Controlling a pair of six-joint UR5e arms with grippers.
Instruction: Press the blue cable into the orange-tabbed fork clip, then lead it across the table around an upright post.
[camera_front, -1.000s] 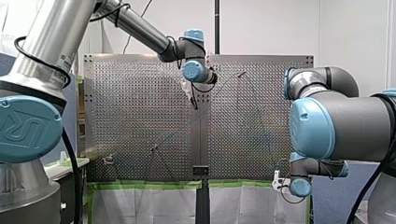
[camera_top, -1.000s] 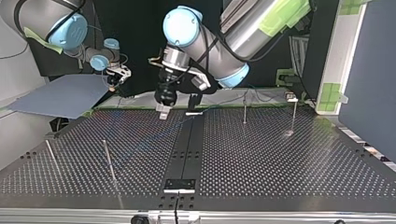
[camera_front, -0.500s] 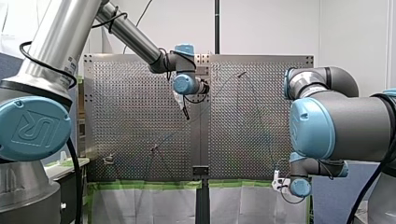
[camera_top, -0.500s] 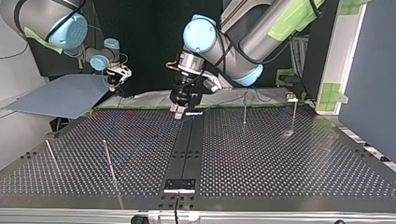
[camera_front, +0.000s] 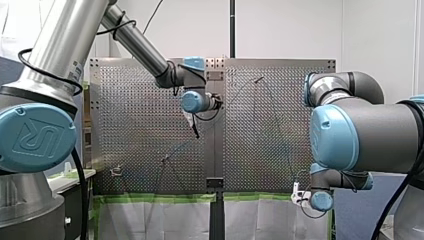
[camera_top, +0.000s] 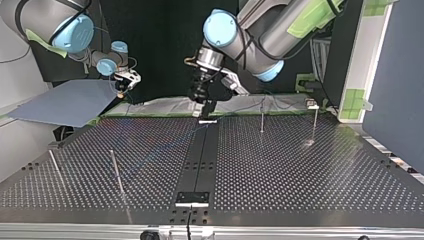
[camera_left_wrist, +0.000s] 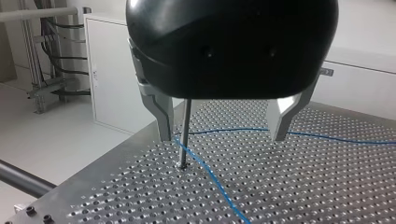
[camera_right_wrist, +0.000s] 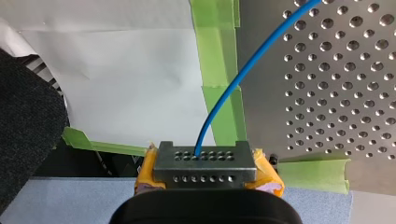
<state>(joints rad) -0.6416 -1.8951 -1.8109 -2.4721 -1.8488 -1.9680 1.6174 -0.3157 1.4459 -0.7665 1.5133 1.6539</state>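
Left pincer (camera_left_wrist: 221, 135) wide, straddling blue cable (camera_left_wrist: 205, 170), post (camera_left_wrist: 185, 130) beside its nine-o'clock finger. Right pincer (camera_right_wrist: 205, 161) clamped on cable, likely tensioning.

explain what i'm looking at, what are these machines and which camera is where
Two robot arms work over a perforated table. The front view looks from behind them; the top view faces them from across the table; the other two ride on the wrists. On the table stand upright posts, with a blue cable lying across the holes. My left gripper hangs open over the cable, one finger close to a post. My right gripper, off the table's edge, is shut on the cable.
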